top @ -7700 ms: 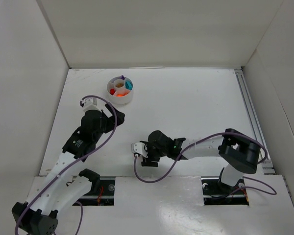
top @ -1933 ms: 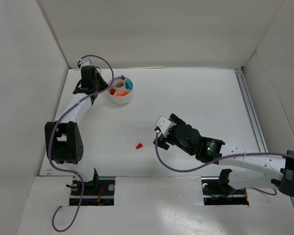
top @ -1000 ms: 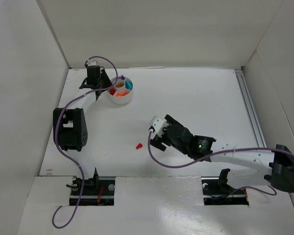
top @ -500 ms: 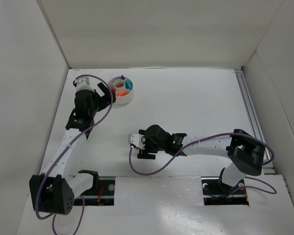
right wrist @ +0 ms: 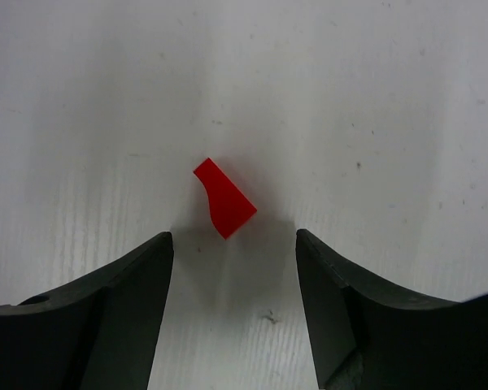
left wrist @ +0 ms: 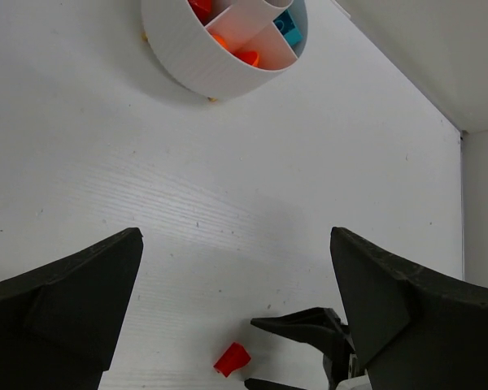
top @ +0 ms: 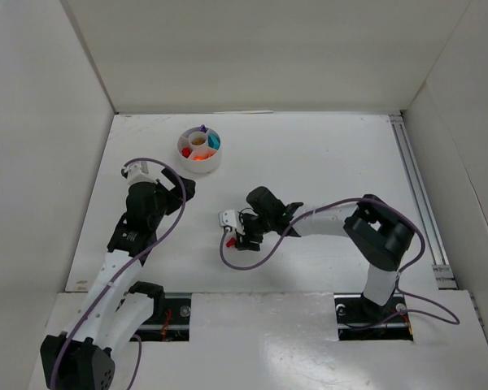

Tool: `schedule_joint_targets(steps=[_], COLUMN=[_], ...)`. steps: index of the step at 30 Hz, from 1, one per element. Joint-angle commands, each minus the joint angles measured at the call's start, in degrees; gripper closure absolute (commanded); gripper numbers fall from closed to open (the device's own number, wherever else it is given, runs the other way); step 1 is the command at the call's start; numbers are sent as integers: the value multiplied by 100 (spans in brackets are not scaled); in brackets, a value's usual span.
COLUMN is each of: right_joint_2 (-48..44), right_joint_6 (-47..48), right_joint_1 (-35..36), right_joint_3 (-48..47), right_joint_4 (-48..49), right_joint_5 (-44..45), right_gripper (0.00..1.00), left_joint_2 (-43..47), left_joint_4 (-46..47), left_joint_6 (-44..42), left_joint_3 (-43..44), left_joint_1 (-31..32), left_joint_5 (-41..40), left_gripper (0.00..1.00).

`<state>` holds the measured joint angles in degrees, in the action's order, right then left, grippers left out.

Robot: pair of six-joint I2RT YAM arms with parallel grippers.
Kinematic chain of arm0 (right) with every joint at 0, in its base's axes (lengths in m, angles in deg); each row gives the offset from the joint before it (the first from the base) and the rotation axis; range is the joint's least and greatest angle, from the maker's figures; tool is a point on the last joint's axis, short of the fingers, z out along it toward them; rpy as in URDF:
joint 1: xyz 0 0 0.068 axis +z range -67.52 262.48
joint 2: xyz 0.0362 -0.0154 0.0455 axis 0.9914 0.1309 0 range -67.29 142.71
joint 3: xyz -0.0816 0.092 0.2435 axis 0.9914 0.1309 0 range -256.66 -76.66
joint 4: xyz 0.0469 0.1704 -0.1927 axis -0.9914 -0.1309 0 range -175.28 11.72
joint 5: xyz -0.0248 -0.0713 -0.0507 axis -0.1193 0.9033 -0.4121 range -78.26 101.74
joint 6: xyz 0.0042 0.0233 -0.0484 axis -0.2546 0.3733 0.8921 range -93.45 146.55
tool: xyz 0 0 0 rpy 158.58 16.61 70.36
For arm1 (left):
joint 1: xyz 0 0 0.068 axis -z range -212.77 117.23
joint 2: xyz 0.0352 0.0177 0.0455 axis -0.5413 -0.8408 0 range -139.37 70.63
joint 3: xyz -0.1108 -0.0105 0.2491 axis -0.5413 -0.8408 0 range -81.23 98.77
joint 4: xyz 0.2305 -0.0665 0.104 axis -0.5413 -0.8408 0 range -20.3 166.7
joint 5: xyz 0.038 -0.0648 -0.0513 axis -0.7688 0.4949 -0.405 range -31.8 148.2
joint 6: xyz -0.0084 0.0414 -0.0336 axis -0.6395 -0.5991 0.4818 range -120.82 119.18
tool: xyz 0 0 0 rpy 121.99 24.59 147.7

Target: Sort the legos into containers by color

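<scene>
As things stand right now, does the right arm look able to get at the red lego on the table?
Probably yes: the right gripper hangs open directly over the red lego, which lies alone on the table, framed between its fingers, nothing blocking.

The left arm rises from its base, folds at a low elbow on its outer side, and runs forward toward the dish. The left gripper stops short of the dish, on its near side and a little left, aimed at it. Its jaws are spread wide in the left wrist view.

The right arm bends sharply above its base and reaches leftward, low to the table. The right gripper sits well nearer the bases than the dish is, slightly to its right, pointing down with its jaws apart.
</scene>
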<state>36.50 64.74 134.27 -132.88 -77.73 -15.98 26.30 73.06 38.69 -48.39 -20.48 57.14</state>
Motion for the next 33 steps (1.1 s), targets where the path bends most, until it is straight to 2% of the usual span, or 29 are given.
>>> schedule_joint_targets(steps=[1,4,7,17,20,24,28,29,33], right_joint_2=[115,265,413,467,247,-593,-1559,-1755,-2599], right_joint_6=[267,320,320,434,382,233,-83,-171,-435], right_joint_1=[42,42,-11,-125,-125,-125,-125,-125,-274], right_joint_3=[-371,-424,-476,-363,-301,32,348,428,841], right_joint_4=[313,313,313,313,383,507,726,796,1323], right_joint_5=[-787,-787,-787,-1068,-1068,-823,-191,211,338], right_gripper=[33,35,43,77,84,88,89,89,91], left_joint_2=[22,-93,-93,-31,-31,135,136,66,-241], left_joint_4=[144,144,144,197,284,697,1582,1760,2726], left_joint_6=[92,40,40,40,-31,-258,-330,-330,-277], left_joint_3=[38,38,38,-14,-14,-94,-357,-427,-541], left_joint_1=[19,19,19,19,19,19,19,19,19], left_joint_5=[-149,-149,-149,-149,237,1009,2318,2869,4278], left_gripper=[1,1,1,1,1,1,1,2,8])
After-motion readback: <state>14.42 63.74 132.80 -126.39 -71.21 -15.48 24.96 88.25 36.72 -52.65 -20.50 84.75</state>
